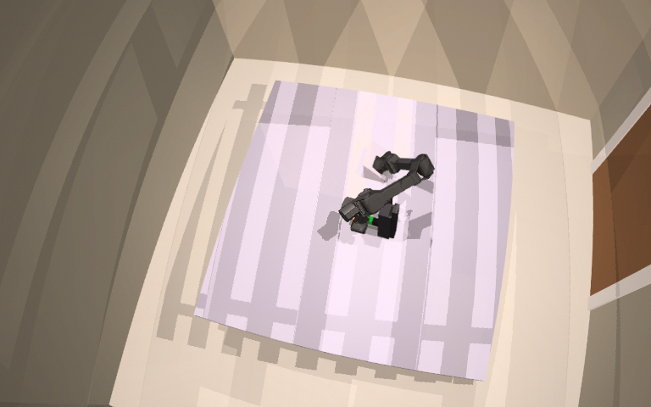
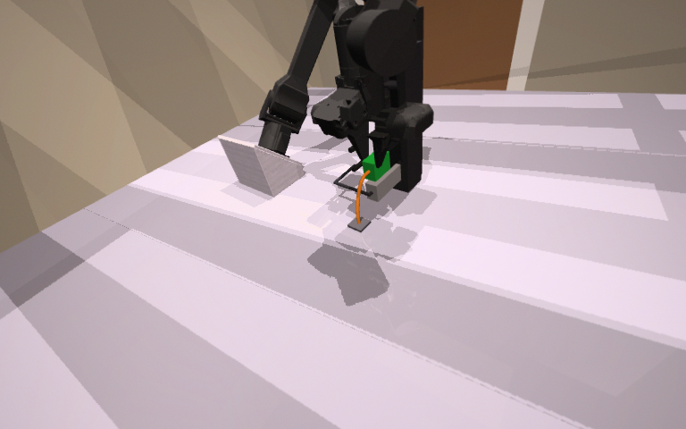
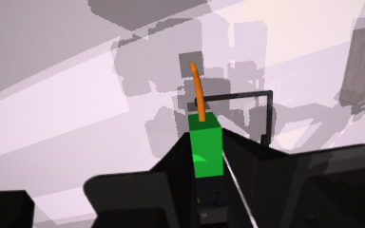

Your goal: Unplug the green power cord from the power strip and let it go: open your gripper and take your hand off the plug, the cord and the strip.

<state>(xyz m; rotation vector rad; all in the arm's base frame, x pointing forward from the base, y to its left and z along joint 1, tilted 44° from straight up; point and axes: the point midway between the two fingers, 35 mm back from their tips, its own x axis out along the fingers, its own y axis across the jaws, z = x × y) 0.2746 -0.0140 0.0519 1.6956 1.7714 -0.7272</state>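
The green plug (image 1: 370,220) (image 2: 387,166) (image 3: 206,153) sits above a grey block (image 2: 388,185), facing a black upright block (image 1: 387,221) (image 2: 412,147) that looks like the power strip. Whether its far end is in the socket cannot be told. My gripper (image 2: 372,163) (image 3: 204,135) is shut on the plug, one dark finger at each side. In the top view the arm partly hides the plug. An orange cord (image 2: 357,199) (image 3: 199,87) curves from the plug's near end down to a small grey square plate (image 2: 359,225) (image 3: 184,69).
A thin black wire frame (image 2: 352,188) (image 3: 270,114) stands beside the plug, close to one finger. Pale wood-textured slabs (image 2: 247,166) (image 3: 354,66) stand by the arm's base (image 1: 384,162) (image 2: 274,137). The black upright block rises close behind the gripper.
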